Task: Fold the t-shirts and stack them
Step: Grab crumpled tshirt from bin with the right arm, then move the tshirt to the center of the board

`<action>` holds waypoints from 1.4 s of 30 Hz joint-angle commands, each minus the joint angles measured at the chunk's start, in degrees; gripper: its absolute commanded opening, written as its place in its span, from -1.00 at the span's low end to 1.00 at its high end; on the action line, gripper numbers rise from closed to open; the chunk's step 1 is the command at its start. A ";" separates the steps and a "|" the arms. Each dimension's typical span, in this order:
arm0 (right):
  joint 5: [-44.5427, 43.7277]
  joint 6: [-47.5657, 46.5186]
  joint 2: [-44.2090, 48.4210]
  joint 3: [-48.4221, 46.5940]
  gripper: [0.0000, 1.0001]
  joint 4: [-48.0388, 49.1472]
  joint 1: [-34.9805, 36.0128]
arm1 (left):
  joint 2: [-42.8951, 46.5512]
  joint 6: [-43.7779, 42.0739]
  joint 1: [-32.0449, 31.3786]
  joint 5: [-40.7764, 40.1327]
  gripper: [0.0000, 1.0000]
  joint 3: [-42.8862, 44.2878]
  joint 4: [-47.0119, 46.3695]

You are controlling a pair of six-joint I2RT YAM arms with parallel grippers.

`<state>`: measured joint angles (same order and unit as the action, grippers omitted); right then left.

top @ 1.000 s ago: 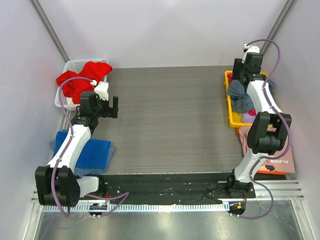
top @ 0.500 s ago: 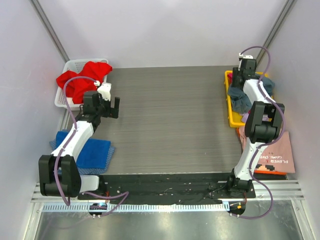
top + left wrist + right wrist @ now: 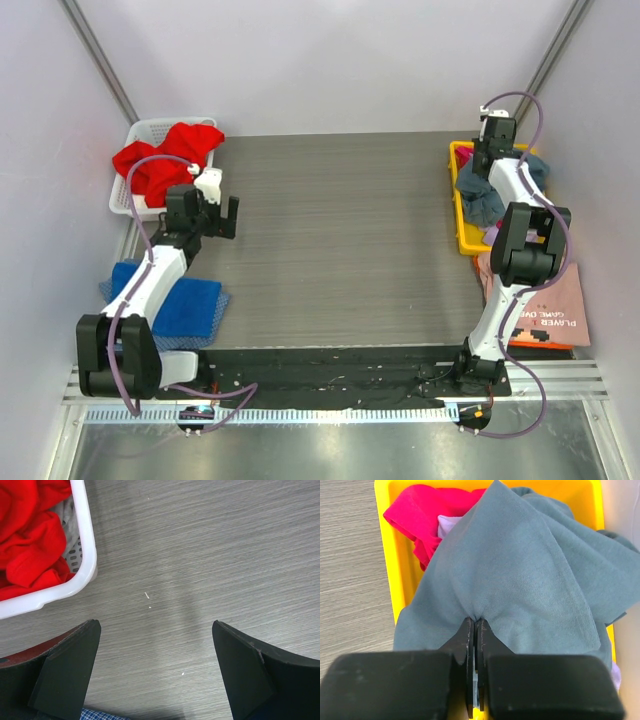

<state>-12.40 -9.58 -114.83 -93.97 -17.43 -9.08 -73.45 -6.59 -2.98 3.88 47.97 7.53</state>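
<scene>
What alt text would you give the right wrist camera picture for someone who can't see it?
The right end effector is shut on a fold of a slate blue-grey t-shirt heaped in a yellow bin. A magenta t-shirt and a scrap of pale cloth show in the picture's upper left, grey table alongside.

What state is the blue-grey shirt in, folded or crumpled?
Crumpled: the blue-grey shirt bunches over the yellow bin, pinched by the right tool.

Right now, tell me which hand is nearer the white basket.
Left. The left hand hangs open over the table, just beside the basket corner. The right hand is across the table at the yellow bin, shut on the grey shirt.
</scene>
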 commanded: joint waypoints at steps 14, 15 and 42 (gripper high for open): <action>10.73 1.59 8.74 -39.33 -0.98 -29.05 6.08 | 5.60 0.00 -0.18 -1.86 0.99 2.13 1.43; 10.47 0.89 8.92 -43.18 -0.98 -30.54 7.05 | 5.69 -0.18 -0.18 -2.03 0.99 2.22 1.44; 26.56 0.98 28.16 4.55 0.15 -18.88 26.66 | 9.47 0.00 -0.18 -2.74 0.99 3.36 4.34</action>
<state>14.70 -6.11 -88.42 -98.41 -40.82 16.97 -64.77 -6.57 -2.98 1.06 48.99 12.25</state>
